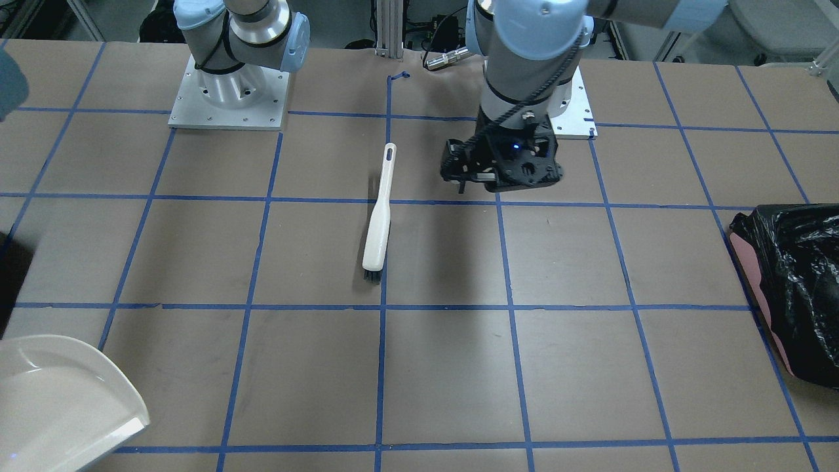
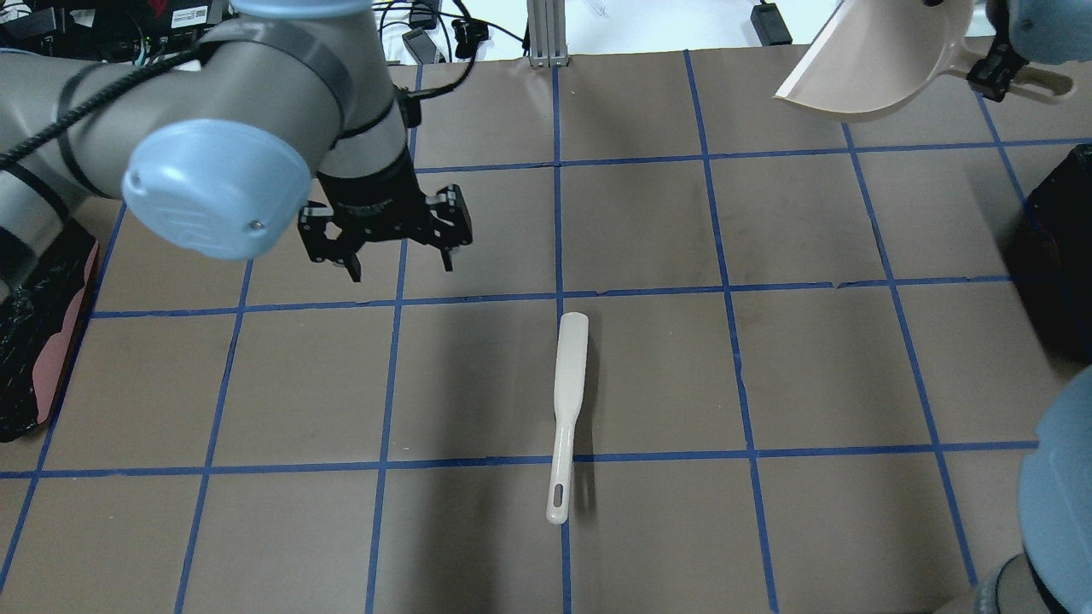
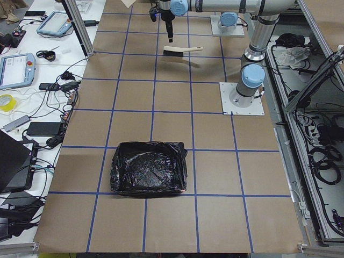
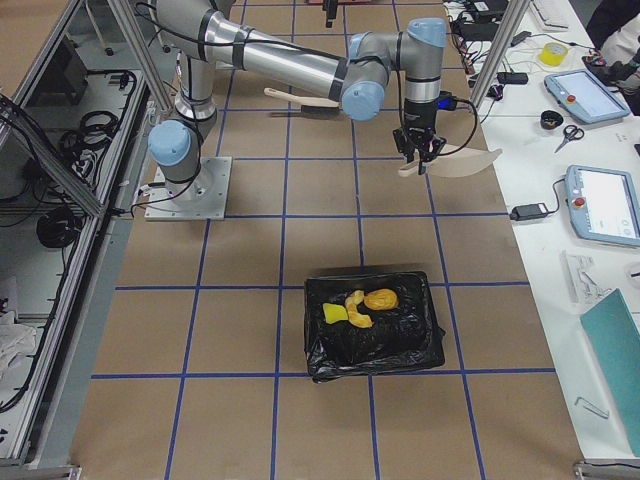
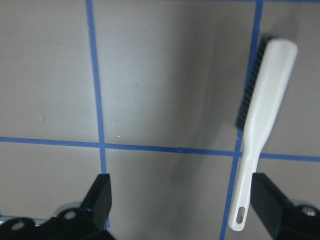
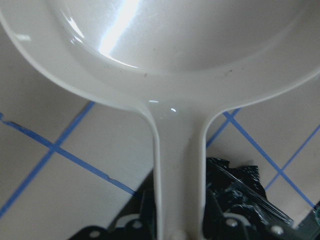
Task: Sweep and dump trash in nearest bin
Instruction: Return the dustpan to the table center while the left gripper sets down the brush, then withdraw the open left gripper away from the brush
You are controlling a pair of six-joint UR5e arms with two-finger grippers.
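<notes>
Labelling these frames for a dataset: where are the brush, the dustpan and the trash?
brush point(image 2: 570, 367): overhead view, on its wide white head.
dustpan point(image 2: 879, 60): overhead view, on the pan's scoop.
trash point(image 4: 381, 299): exterior right view, on the yellow-orange lump.

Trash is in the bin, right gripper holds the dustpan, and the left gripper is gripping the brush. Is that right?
Not quite: the left gripper is open and empty; the brush lies on the table, as the overhead view shows. The trash in the bin and the right gripper holding the dustpan are correct.
</notes>
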